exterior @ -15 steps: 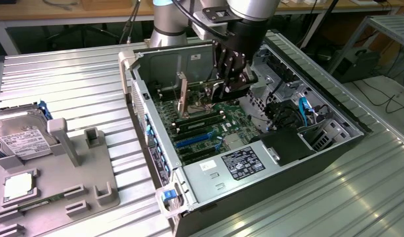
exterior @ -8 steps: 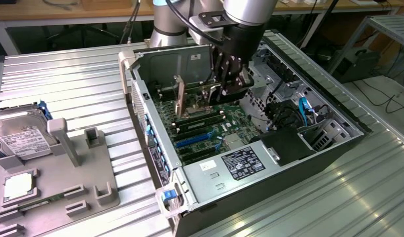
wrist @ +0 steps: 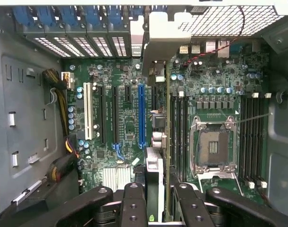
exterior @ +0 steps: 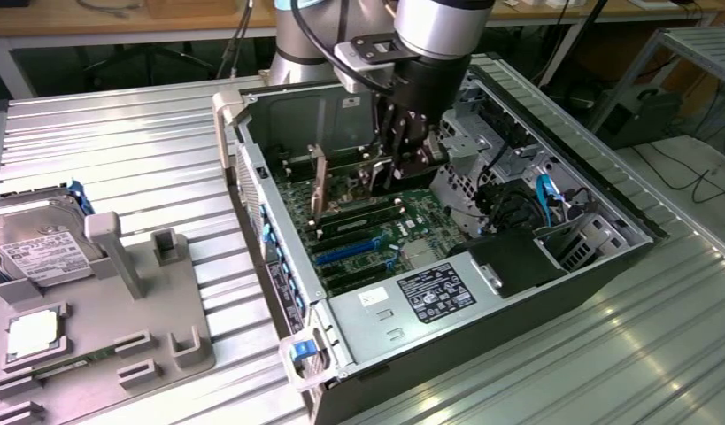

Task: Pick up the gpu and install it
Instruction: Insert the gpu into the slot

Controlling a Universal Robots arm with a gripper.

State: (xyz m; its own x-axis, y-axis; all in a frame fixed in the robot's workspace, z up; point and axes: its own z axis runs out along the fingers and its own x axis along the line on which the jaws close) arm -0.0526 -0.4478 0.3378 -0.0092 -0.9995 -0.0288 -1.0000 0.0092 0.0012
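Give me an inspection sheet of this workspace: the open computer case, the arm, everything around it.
Surface: ribbed metal table, carrying open computer case.
Job's things: gpu held upright, edge-on over motherboard.
Clutter: grey fixture at the exterior view's left, holding hard drive and square chip.
Grippers: gripper inside case, shut on gpu.
Cables: blue cable in case; yellow-black bundle beside motherboard.
Surroundings: loose cables on floor at the exterior view's right.

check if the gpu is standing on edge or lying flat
On edge: the gpu stands upright, gripped between the jaws, over the motherboard.
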